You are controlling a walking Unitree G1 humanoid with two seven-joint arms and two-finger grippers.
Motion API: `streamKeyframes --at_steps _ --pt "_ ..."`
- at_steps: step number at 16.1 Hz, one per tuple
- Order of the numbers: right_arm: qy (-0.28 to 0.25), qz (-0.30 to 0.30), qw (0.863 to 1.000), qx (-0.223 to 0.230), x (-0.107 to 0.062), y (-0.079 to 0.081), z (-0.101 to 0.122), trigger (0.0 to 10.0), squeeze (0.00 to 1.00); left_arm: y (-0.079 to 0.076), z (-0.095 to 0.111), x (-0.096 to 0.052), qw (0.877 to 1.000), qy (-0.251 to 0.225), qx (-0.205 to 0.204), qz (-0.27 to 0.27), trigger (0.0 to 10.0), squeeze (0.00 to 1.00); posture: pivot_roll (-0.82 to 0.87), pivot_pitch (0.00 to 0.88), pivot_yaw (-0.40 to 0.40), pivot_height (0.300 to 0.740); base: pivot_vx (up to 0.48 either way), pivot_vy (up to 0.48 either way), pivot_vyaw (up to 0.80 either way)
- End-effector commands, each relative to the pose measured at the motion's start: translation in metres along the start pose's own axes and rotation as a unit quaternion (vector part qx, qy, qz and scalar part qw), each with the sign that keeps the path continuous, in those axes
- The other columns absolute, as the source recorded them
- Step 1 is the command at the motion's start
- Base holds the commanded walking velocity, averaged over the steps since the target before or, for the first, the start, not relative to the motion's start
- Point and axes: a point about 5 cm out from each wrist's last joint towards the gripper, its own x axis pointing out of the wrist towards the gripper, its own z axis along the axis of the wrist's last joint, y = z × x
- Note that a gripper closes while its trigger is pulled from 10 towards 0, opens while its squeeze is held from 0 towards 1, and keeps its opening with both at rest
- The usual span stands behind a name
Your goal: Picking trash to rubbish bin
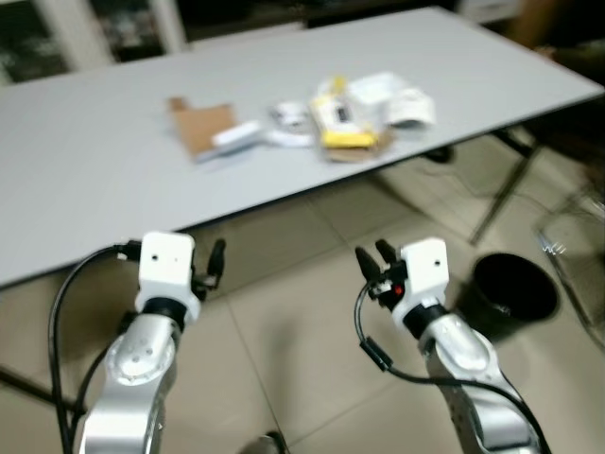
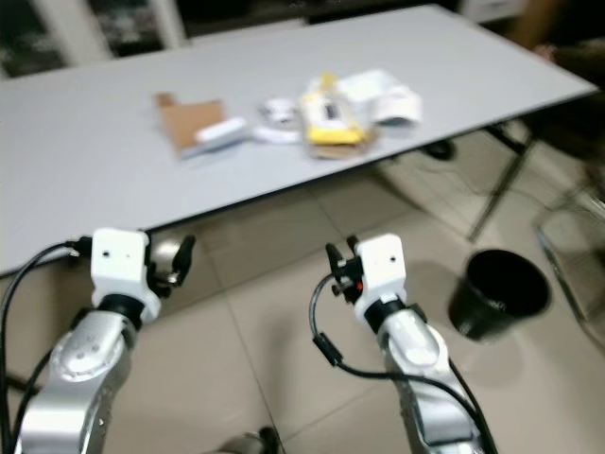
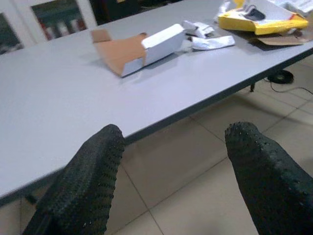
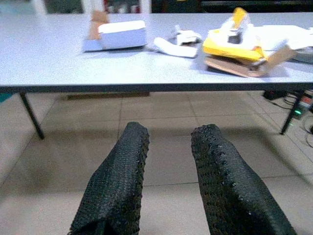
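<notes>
Trash lies in a cluster on the grey table (image 1: pixel 85 180): a brown cardboard piece (image 1: pixel 198 125), a white box (image 1: pixel 236 137), a crumpled white wrapper (image 1: pixel 288 118), a yellow package (image 1: pixel 342 123) and white papers (image 1: pixel 402 99). A black rubbish bin (image 1: pixel 513 288) stands on the floor at the right, beside my right arm. Both arms are raised in front of the table's near edge, short of the trash. My left gripper (image 1: pixel 216 260) is open wide and holds nothing. My right gripper (image 1: pixel 373 260) is open with a narrower gap, also holding nothing.
Tiled floor (image 1: pixel 302 322) runs under and before the table. A slanted table leg (image 1: pixel 506 194) and a metal chair frame (image 1: pixel 567 251) stand near the bin at the right. Cabinets (image 1: pixel 57 33) line the back wall.
</notes>
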Motion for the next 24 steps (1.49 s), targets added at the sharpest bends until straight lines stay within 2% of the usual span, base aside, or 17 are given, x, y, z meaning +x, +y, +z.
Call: streamKeyframes --at_steps 1,6,9,14,24 --pt "-0.011 0.002 1.000 0.005 0.001 0.001 0.006 10.0 0.00 0.003 0.004 0.001 1.000 -0.004 0.006 0.008 10.0 0.00 -0.03 0.071 -0.012 0.740 0.000 0.000 0.80" --pt "-0.021 0.009 1.000 0.002 0.006 0.003 0.012 10.0 0.00 0.007 0.018 0.008 1.000 -0.021 0.005 0.003 10.0 0.00 -0.02 0.058 -0.018 0.740 0.049 0.000 0.80" --pt "-0.023 -0.015 1.000 0.013 0.006 -0.001 0.012 10.0 0.00 0.006 0.028 0.013 0.999 -0.033 0.006 -0.007 10.0 0.00 -0.02 0.048 -0.019 0.740 0.252 0.000 0.00" --pt "-0.026 -0.038 0.999 0.006 0.006 -0.009 0.012 10.0 0.00 0.002 0.020 0.011 1.000 -0.019 0.000 -0.013 10.0 0.00 -0.02 0.044 -0.025 0.740 0.257 0.000 0.00" --pt "-0.036 -0.026 0.999 0.006 0.013 -0.004 0.016 10.0 0.00 0.005 0.011 0.001 1.000 -0.003 0.008 -0.002 10.0 0.00 0.01 0.050 -0.059 0.740 0.263 0.000 0.00"
